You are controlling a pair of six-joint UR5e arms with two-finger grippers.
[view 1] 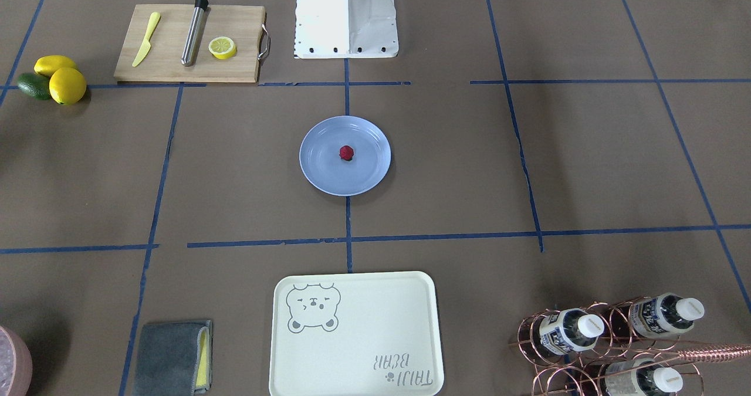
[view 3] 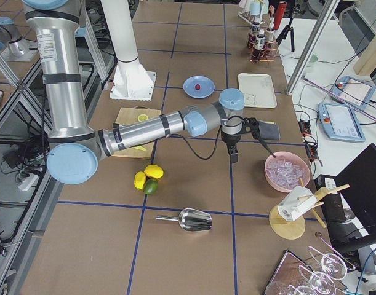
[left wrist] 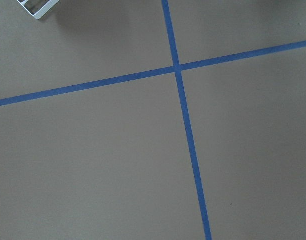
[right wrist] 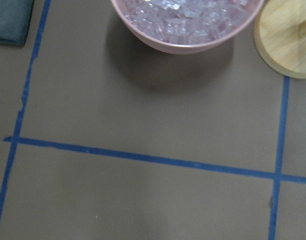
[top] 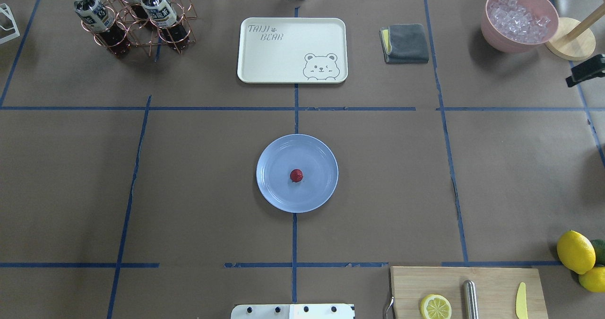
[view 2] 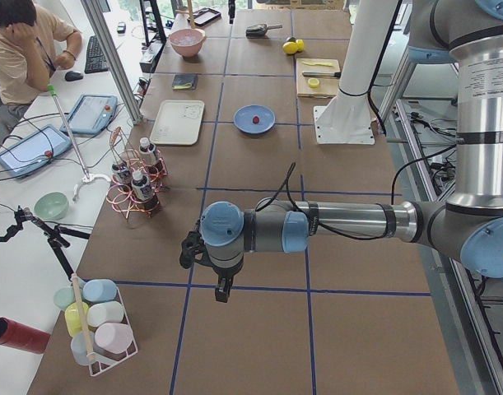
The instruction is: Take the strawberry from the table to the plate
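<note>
The strawberry [top: 296,175], small and dark red, lies in the middle of the light-blue plate [top: 274,193] at the centre of the brown taped table [top: 198,182]. It also shows in the front-facing view as the strawberry [view 1: 347,153] on the plate [view 1: 317,173]. Neither gripper is near it. My left gripper [view 2: 223,290] hangs over bare table far toward the left end, and I cannot tell whether it is open or shut. My right gripper [view 3: 234,157] hovers near the ice bowl at the right end, its state equally unclear. The left wrist view shows mostly table; the right also shows the ice bowl, a round wooden board and the edge of the grey cloth.
A cream bear tray [top: 283,59] lies beyond the plate, with a grey cloth [top: 405,43] and a pink ice bowl [top: 496,40] to its right. A copper bottle rack [top: 132,16] stands far left. Near right are a cutting board [top: 491,281] and lemons [top: 575,251].
</note>
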